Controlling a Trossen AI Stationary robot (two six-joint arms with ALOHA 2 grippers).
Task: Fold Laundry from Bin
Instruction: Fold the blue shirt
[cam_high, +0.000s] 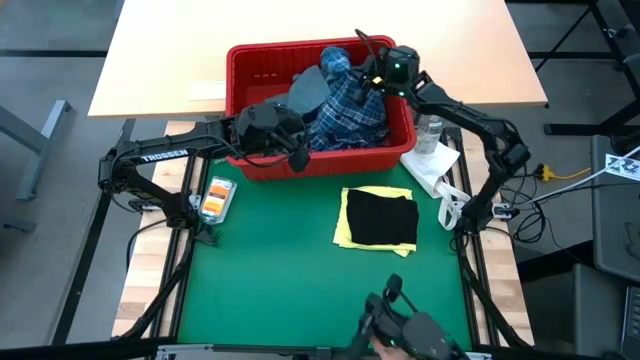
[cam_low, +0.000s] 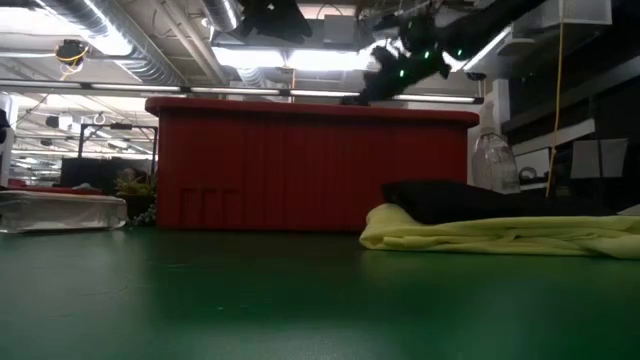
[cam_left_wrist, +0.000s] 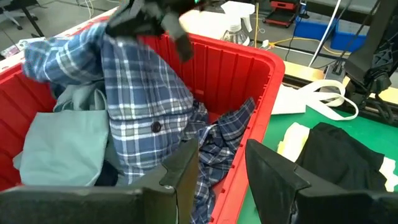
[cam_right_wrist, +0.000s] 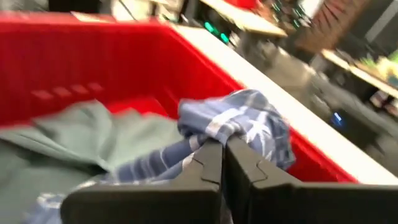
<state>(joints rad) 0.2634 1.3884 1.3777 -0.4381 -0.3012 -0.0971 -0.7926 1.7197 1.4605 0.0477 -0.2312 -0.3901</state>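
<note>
Your right gripper (cam_right_wrist: 222, 163) is pinching a bunched fold of the soft, limp plaid shirt (cam_high: 350, 100) inside the bin (cam_high: 262, 58); expect trailing fabric to be dragging. Left gripper (cam_left_wrist: 222, 169) is hovering part-open at the bin's near wall.

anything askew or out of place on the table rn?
One thing: the folded stack on the green mat is uneven. The black garment sits off-centre on the yellow garment, leaving yellow showing along one side and the front edge. The plaid shirt being bunched in the red bin looks normal.
</note>
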